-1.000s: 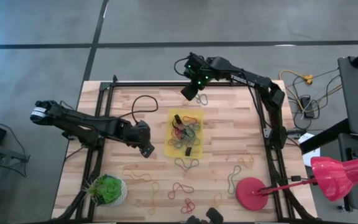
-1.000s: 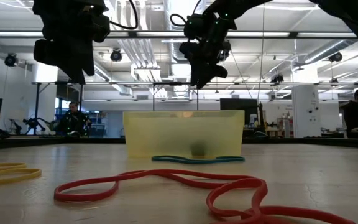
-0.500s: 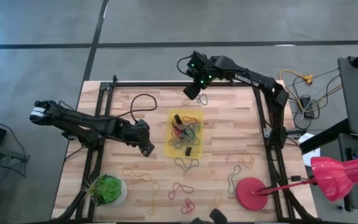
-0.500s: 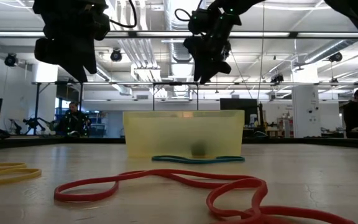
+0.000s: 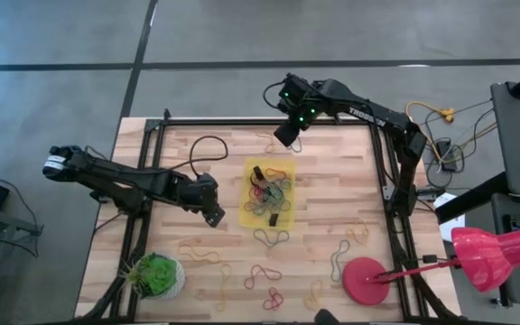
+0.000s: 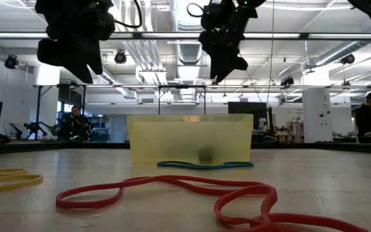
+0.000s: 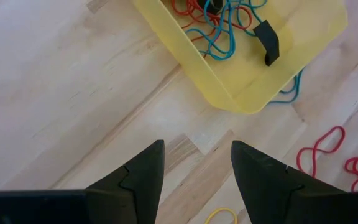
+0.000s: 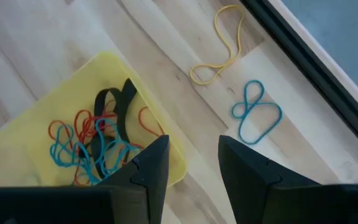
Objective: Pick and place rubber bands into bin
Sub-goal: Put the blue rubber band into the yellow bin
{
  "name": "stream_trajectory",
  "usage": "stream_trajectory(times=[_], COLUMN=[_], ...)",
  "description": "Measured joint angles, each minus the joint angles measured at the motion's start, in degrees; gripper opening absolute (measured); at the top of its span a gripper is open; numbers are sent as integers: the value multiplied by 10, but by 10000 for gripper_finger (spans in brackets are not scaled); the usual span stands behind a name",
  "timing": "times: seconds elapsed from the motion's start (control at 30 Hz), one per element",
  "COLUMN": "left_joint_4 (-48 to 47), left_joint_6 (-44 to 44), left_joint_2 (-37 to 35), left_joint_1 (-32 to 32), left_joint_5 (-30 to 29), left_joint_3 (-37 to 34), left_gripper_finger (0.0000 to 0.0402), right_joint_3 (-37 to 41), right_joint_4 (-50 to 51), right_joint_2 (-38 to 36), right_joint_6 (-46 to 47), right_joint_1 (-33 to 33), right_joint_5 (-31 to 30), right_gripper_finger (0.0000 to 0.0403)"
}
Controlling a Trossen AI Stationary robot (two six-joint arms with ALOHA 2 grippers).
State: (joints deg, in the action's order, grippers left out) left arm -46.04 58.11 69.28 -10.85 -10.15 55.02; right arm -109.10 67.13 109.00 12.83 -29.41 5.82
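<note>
The yellow translucent bin [image 5: 283, 169] sits mid-table and holds a tangle of red, blue and black rubber bands [image 8: 95, 140]. Loose bands lie on the wood: a yellow one [image 8: 219, 46] and a blue one [image 8: 257, 115] near the far edge, a teal one [image 6: 205, 165] against the bin's near wall, and red ones [image 5: 263, 273] and yellow ones [image 5: 201, 253] nearer me. My right gripper [image 8: 193, 140] hovers open and empty above the bin's far edge [image 5: 284, 135]. My left gripper [image 7: 196, 146] hangs open and empty left of the bin's near corner [image 5: 214, 216].
A green plant ball [image 5: 156, 275] stands at the near left corner and a red disc [image 5: 366, 280] at the near right. Wide black bands [image 7: 267, 40] lie in the bin. A black cable [image 5: 208, 149] loops over the table's far left. Dark frame rails [image 5: 382, 181] run along the sides.
My right gripper has risen higher above the bin's far edge and drifted slightly toward the table's right. The bands and the bin lie as before.
</note>
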Motion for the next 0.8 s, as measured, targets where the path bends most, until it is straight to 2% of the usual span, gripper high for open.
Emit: stream_trajectory(times=[0.2, 0.8], left_joint_4=[1, 1], left_joint_6=[-4, -5], left_joint_2=[0, 0], left_joint_1=[0, 7], left_joint_5=[-12, -37], left_joint_3=[0, 1], left_gripper_finger=[170, 170], right_joint_3=[0, 0], right_joint_4=[0, -3], right_joint_2=[-2, -2], right_joint_6=[0, -13], right_joint_1=[0, -25], right_joint_5=[-31, -33], right_gripper_finger=[128, 128])
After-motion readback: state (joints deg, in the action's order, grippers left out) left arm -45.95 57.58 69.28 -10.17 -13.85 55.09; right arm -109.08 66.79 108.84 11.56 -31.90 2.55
